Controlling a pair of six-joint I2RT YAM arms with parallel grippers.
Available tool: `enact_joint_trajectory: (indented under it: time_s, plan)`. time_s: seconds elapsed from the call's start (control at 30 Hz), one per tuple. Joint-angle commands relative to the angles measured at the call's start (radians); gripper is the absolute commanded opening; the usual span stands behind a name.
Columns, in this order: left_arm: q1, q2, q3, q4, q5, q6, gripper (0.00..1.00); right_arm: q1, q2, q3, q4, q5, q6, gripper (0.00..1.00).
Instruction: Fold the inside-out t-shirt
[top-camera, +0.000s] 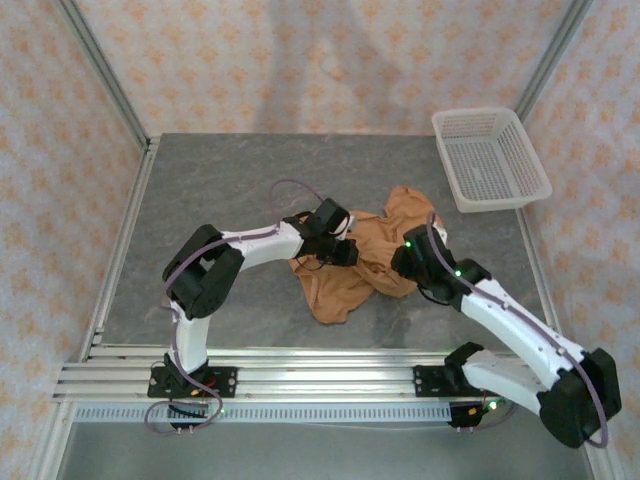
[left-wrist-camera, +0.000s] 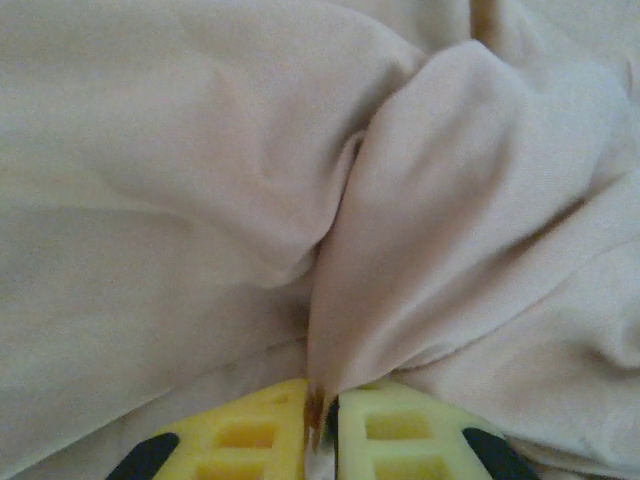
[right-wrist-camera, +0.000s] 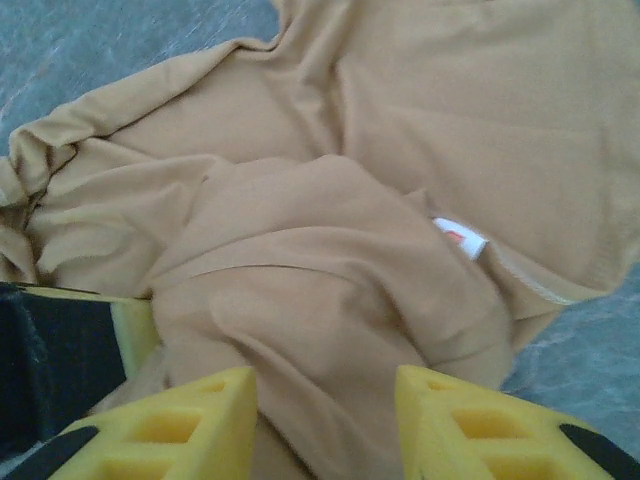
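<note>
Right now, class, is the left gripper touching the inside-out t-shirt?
Touching. The left wrist view shows a ridge of the t-shirt running down into the narrow gap of the left gripper, pressed against its yellow fingers.

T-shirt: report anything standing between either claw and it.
Nothing visible does. The left claw is right on the t-shirt, with a fold of cloth running into the narrow gap between its fingers. The right claw stands open directly over the bunched cloth, and fabric lies between its fingers.
</note>
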Motion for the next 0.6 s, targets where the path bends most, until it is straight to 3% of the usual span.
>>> enact_joint_trajectory:
  time_s: [0.0,0.07,0.13,0.4,0.57]
  plan:
    - [-0.003,-0.099,0.004,-0.063,-0.058,0.024,0.27,0.019,0.059,0.071,-0.030,-0.047,-0.052,0.43]
    - [-0.001,-0.131,-0.005,-0.099,-0.090,0.035,0.38,0.040,0.071,0.091,-0.047,-0.049,-0.064,0.44]
    - [0.006,-0.167,-0.019,-0.134,-0.119,0.044,0.42,0.066,0.068,0.107,-0.071,-0.043,-0.075,0.47]
    - [0.041,-0.356,-0.188,-0.274,-0.189,0.064,0.44,0.094,0.072,0.114,-0.186,-0.025,-0.110,0.48]
    - [0.040,-0.423,-0.330,-0.228,-0.154,0.032,0.46,0.100,0.118,0.122,-0.207,-0.025,-0.116,0.48]
